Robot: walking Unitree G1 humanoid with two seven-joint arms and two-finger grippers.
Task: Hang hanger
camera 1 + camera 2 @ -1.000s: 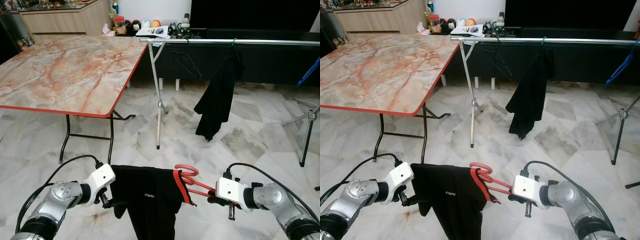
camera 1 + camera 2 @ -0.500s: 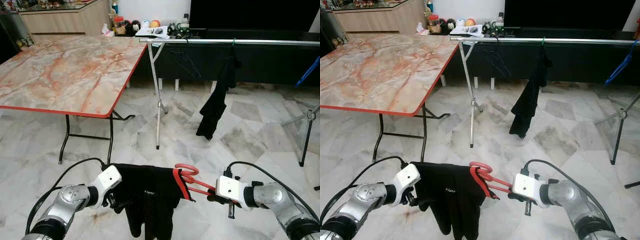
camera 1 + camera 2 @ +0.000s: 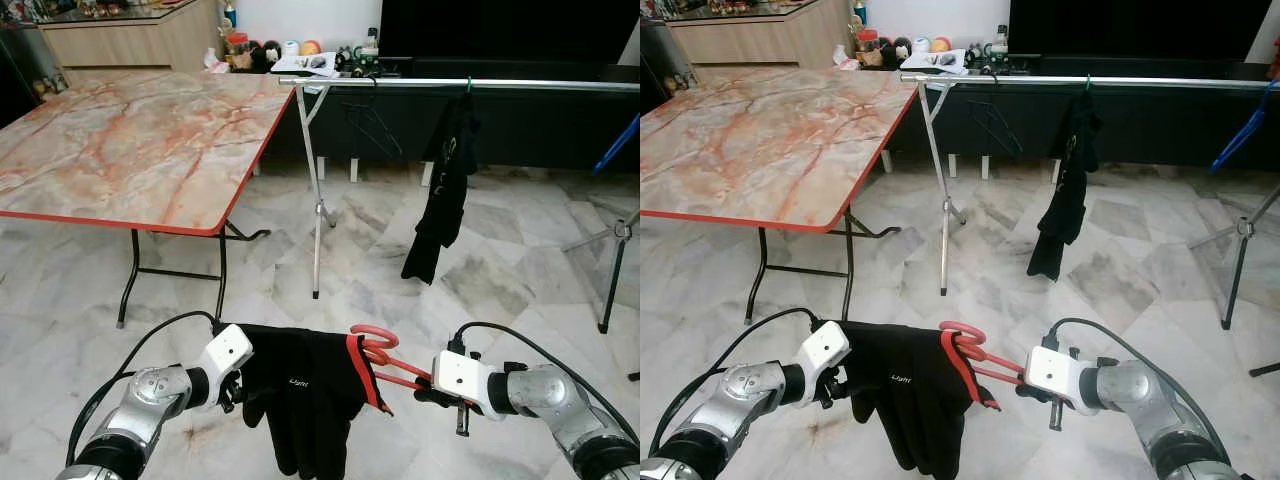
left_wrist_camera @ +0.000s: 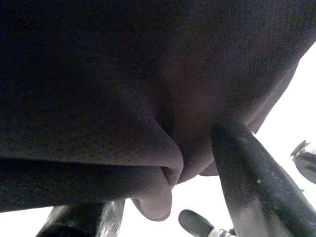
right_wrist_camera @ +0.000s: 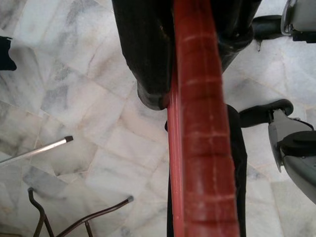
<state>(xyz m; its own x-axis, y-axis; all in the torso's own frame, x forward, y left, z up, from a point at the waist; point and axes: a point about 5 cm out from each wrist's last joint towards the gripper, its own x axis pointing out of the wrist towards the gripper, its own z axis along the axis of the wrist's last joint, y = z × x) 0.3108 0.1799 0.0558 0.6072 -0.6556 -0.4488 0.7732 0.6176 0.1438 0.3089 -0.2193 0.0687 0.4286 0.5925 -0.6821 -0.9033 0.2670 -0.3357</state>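
Note:
A red hanger [image 3: 374, 349] carries a black garment [image 3: 305, 388] low in front of me, over the marble floor. My right gripper [image 3: 424, 394] is shut on the hanger's red bar [image 5: 197, 128], just right of the hook. My left gripper [image 3: 238, 386] is at the garment's left edge, and the left wrist view has black cloth [image 4: 123, 98] bunched between its fingers [image 4: 247, 177]. A silver clothes rail [image 3: 520, 85] runs across the back right. A second black garment [image 3: 445, 180] and a thin black wire hanger [image 3: 372, 125] hang on it.
A marble-topped folding table [image 3: 130, 140] with a red edge stands at the left, its legs near my left arm. The rail's stand [image 3: 318, 210] is just beyond the table's corner. A blue hanger [image 3: 615, 145] and another stand [image 3: 612, 270] are at the far right.
My left gripper has moved rightward toward the hanger, so the black garment is more bunched and hangs narrower. The garment on the rail has swung edge-on. My right gripper has stayed put.

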